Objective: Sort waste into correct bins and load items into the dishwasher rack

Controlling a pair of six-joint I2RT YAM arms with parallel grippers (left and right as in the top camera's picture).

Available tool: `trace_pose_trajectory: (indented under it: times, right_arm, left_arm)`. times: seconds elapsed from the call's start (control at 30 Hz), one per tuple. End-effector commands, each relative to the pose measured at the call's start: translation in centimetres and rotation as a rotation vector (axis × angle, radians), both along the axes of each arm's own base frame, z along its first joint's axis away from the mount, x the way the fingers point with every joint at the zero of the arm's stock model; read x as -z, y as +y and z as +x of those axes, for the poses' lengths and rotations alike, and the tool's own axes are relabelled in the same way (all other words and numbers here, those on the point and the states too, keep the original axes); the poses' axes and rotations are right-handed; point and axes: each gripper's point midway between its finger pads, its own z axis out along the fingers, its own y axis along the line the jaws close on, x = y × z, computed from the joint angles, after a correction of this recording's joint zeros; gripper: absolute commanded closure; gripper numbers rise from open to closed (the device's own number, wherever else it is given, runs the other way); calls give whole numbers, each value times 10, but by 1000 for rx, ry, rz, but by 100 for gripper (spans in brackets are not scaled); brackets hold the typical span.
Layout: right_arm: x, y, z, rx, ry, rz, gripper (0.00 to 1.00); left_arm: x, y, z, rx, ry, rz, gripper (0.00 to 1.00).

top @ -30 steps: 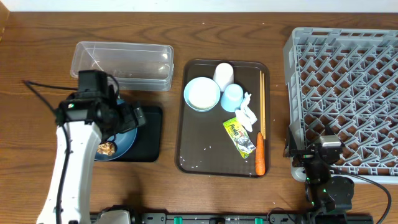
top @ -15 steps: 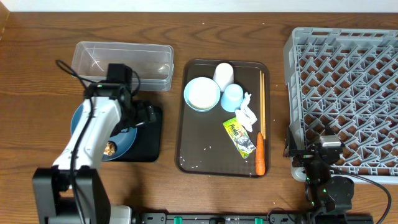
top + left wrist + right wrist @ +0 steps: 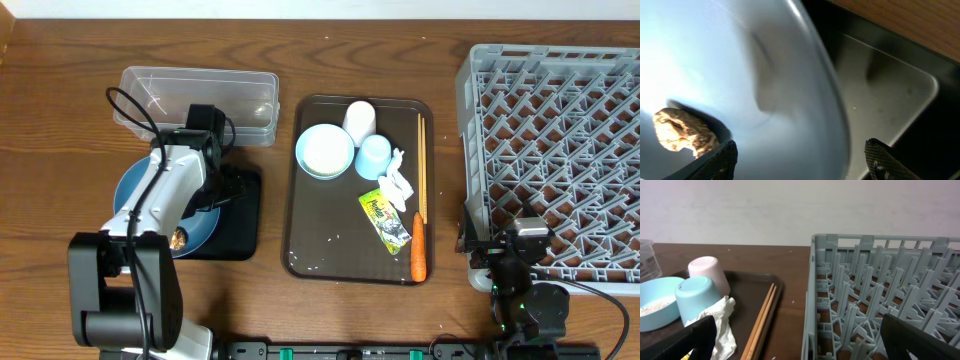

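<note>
The dark-blue plate (image 3: 150,205) lies partly on the black tray (image 3: 243,228), with the brown food lump (image 3: 682,131) on it. My left gripper (image 3: 800,160) is open, and the plate's right rim passes between its fingers. The bowl (image 3: 325,150) with rice, the white cup (image 3: 359,118), the light-blue cup (image 3: 374,155), the tissue (image 3: 398,181), the wrapper (image 3: 385,217), the carrot (image 3: 418,258) and the chopsticks (image 3: 421,165) lie on the brown serving tray (image 3: 320,240). My right gripper (image 3: 800,347) hangs open and holds nothing at the front left corner of the rack (image 3: 555,140).
The clear tub (image 3: 200,103) stands behind the plate and the black tray, close to my left arm. The rack's wall (image 3: 812,295) rises just right of the serving tray's edge. A black cable loops from the left arm over the tub's left end.
My left arm has swung in over the plate. Its gripper now straddles the plate's right rim, with the jaws slightly narrower. The right arm has not moved.
</note>
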Motion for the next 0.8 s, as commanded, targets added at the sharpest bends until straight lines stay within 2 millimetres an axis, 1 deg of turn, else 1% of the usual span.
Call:
trace_pose_trajectory:
  times: [0.0, 0.27, 0.37, 0.5, 0.6, 0.63, 0.73, 0.77]
  right_arm:
    - [1, 2, 0, -9, 4, 14, 1]
    - [1, 2, 0, -9, 4, 14, 1]
    - [1, 2, 0, -9, 4, 14, 1]
    - [1, 2, 0, -9, 4, 14, 1]
    - [1, 2, 0, -9, 4, 14, 1]
    - [1, 2, 0, -9, 4, 14, 1]
    - [1, 2, 0, -9, 4, 14, 1]
    - [1, 2, 0, -8, 4, 14, 1]
  left_arm:
    - [4, 8, 2, 0, 5, 52, 18]
    - [8, 8, 4, -8, -10, 50, 20]
    - [14, 7, 4, -8, -19, 47, 25]
    - [16, 7, 5, -8, -27, 46, 27]
    - [16, 7, 6, -8, -31, 46, 34]
    - [16, 7, 6, -8, -30, 46, 37]
    - [16, 7, 6, -8, -30, 46, 53]
    - [16, 7, 6, -8, -30, 46, 55]
